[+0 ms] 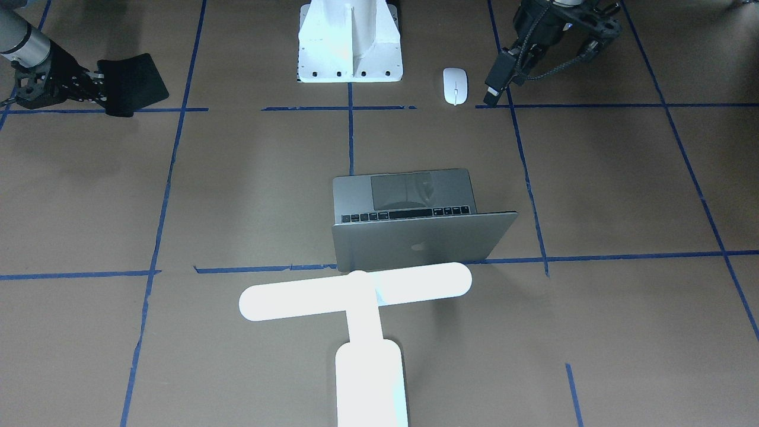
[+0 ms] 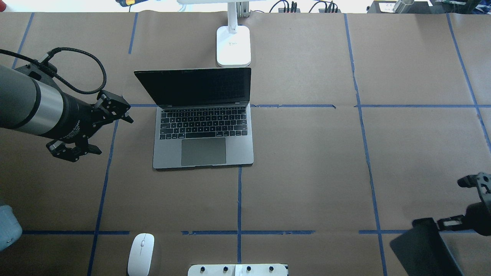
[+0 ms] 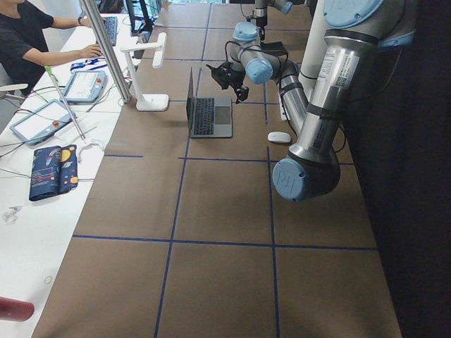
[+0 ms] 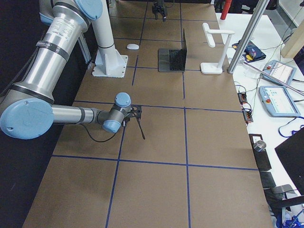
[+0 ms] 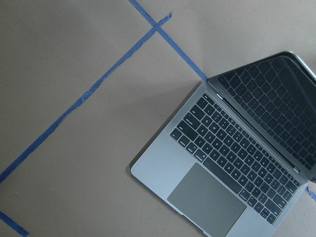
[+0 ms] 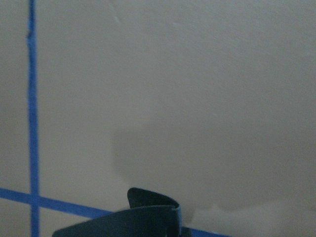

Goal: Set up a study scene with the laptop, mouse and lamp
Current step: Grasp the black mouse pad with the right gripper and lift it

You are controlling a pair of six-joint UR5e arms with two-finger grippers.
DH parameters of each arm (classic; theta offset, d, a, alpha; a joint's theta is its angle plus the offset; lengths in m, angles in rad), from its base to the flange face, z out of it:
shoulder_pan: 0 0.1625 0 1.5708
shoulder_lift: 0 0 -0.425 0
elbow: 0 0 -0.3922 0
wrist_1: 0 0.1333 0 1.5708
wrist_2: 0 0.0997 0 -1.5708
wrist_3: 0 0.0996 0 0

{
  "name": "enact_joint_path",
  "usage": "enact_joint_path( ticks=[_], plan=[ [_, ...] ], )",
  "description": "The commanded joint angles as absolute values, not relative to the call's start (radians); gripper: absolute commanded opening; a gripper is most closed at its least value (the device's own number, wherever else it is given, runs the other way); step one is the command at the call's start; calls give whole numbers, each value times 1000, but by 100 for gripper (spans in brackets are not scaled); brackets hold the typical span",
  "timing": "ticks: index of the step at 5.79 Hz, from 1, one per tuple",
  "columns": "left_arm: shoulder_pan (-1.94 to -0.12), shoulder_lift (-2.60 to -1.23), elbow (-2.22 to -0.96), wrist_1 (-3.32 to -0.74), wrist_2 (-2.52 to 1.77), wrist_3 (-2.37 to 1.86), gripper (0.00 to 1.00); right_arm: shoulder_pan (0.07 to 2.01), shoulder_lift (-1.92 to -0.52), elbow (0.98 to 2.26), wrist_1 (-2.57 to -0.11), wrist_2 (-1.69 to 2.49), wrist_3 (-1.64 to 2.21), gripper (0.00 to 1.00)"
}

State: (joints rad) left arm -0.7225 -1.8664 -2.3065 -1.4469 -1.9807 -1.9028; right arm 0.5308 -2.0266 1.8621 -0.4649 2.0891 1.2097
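The grey laptop (image 2: 203, 134) stands open in the middle of the table, its lid (image 1: 415, 237) toward the far side. The white lamp (image 1: 356, 290) stands just behind the lid, with its base (image 2: 233, 46) on the table. The white mouse (image 2: 140, 253) lies near the robot's base, on the left arm's side. My left gripper (image 2: 115, 136) is open and empty, hovering left of the laptop's keyboard. My right gripper (image 2: 460, 222) is shut on a black mat (image 2: 422, 249) and holds it above the table at the near right.
The white bolt-holed pedestal (image 1: 350, 59) stands at the robot's edge of the table. Blue tape lines (image 2: 238, 199) cross the brown paper. Tablets, cables and a seated person (image 3: 28, 42) are at a side table beyond the far edge.
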Motion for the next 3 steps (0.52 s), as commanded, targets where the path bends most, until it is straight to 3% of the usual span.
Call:
enact_joint_path(
  ticks=[1,3],
  plan=[
    [-724,-1865,-2341,-1421,-1980,-1905,100,566,-1802,1830,-474,2028,1305,0],
    [-724,-1865,-2367,-1397,-1979,-1905,100,658,-1500,1679,-628,2019,1362,0]
  ],
)
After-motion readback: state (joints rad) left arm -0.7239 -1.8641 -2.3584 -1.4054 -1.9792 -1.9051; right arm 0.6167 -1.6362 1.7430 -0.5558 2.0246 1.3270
